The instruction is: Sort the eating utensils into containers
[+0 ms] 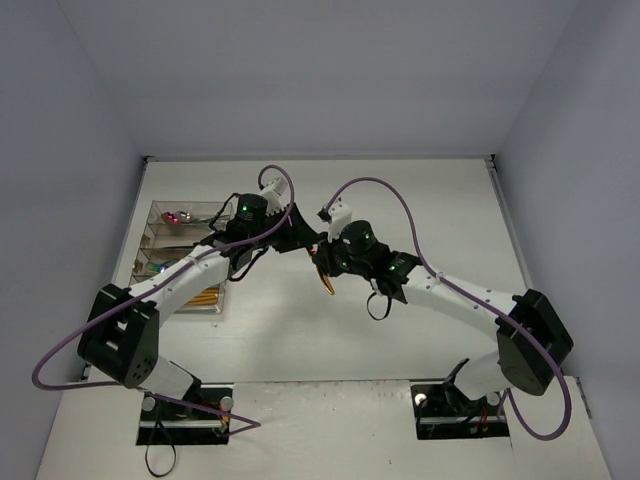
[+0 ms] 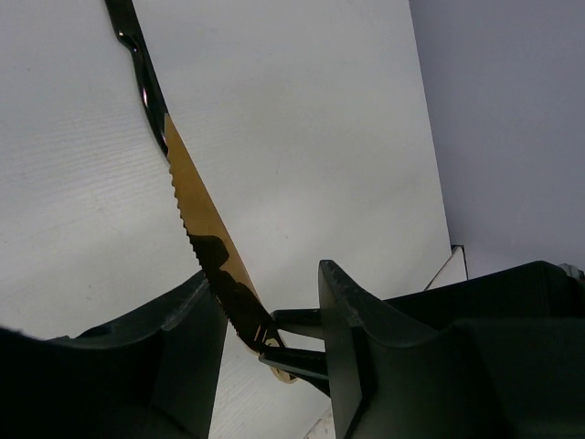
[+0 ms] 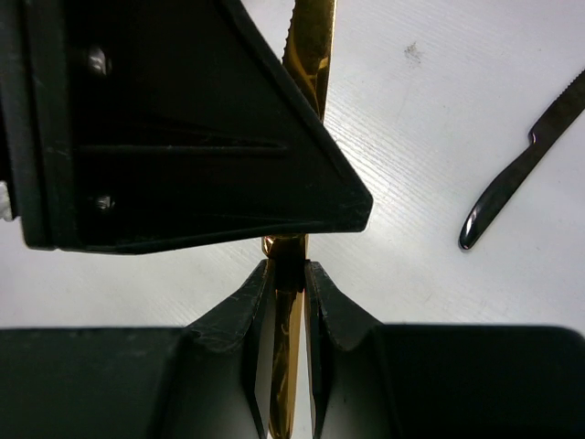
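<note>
A gold knife [image 1: 327,280] with a serrated blade hangs above the table's middle, and my right gripper [image 1: 325,258] is shut on it. In the right wrist view the two fingers [image 3: 258,302] press flat on the knife [image 3: 309,55]. My left gripper [image 1: 300,235] meets it from the left. Its jaws [image 2: 265,274] stand apart, with the knife's [image 2: 196,206] near end between them, close to the left finger [image 2: 187,347] and clear of the other one. The clear containers [image 1: 157,240] lie at the far left and hold a pink spoon [image 1: 178,215] and gold utensils [image 1: 203,298].
A dark knife [image 3: 516,169] lies flat on the white table to the right of the held one. Grey walls close off the table at the back and on both sides. Both arms meet over the table's middle.
</note>
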### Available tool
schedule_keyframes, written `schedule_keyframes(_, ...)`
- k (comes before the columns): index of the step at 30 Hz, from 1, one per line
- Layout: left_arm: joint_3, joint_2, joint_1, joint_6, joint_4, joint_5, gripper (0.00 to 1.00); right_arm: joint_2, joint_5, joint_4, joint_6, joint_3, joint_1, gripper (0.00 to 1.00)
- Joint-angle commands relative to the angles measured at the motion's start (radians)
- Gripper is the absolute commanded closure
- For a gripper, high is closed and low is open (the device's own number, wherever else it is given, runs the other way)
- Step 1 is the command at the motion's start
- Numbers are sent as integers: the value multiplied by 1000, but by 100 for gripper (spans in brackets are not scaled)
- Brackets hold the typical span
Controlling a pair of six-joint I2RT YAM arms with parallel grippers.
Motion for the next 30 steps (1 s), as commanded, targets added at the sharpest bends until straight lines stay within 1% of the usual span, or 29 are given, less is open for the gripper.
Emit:
schedule_keyframes(1, 5, -10, -11, -62, 113, 6, 66, -53, 34, 130, 21, -6, 5, 100)
schedule_keyframes(5, -9, -8, -19, -74, 120, 6, 69, -55, 47, 142, 28, -14, 6, 100)
schedule_keyframes(6, -16, -7, -20, -76, 123, 6, 71, -55, 51, 145, 30, -15, 6, 100)
schedule_keyframes(9, -35, -13, -20, -90, 134, 2, 89, -54, 60, 151, 34, -15, 6, 100)
schedule_keyframes(10, -37, -15, -20, -92, 135, -2, 93, -53, 65, 151, 37, -15, 6, 100)
schedule_keyframes(13, -43, -22, -20, -96, 135, -25, 100, -49, 72, 151, 43, -15, 4, 99)
schedule_keyframes(14, -43, -25, -18, -96, 135, -33, 100, -48, 76, 151, 45, -15, 4, 98)
schedule_keyframes(16, -43, -35, -14, -95, 135, -44, 100, -49, 88, 151, 47, -15, 4, 87)
schedule_keyframes(19, -53, -45, 6, -101, 135, -60, 100, -53, 103, 149, 47, -20, 1, 60)
schedule_keyframes(20, -59, -50, 23, -113, 135, -60, 100, -57, 103, 147, 47, -25, -1, 49)
schedule_keyframes(21, -66, -57, 45, -120, 135, -60, 100, -63, 115, 146, 48, -30, -4, 41)
schedule_keyframes(22, -73, -64, 70, -125, 135, -58, 100, -71, 132, 143, 49, -36, -7, 35)
schedule_keyframes(25, -96, -100, 167, -144, 134, -49, 100, -104, 160, 125, 50, -49, -21, 28)
schedule_keyframes(30, -121, -160, 417, -159, 88, -76, 100, -136, 195, 93, 50, -71, -54, 26)
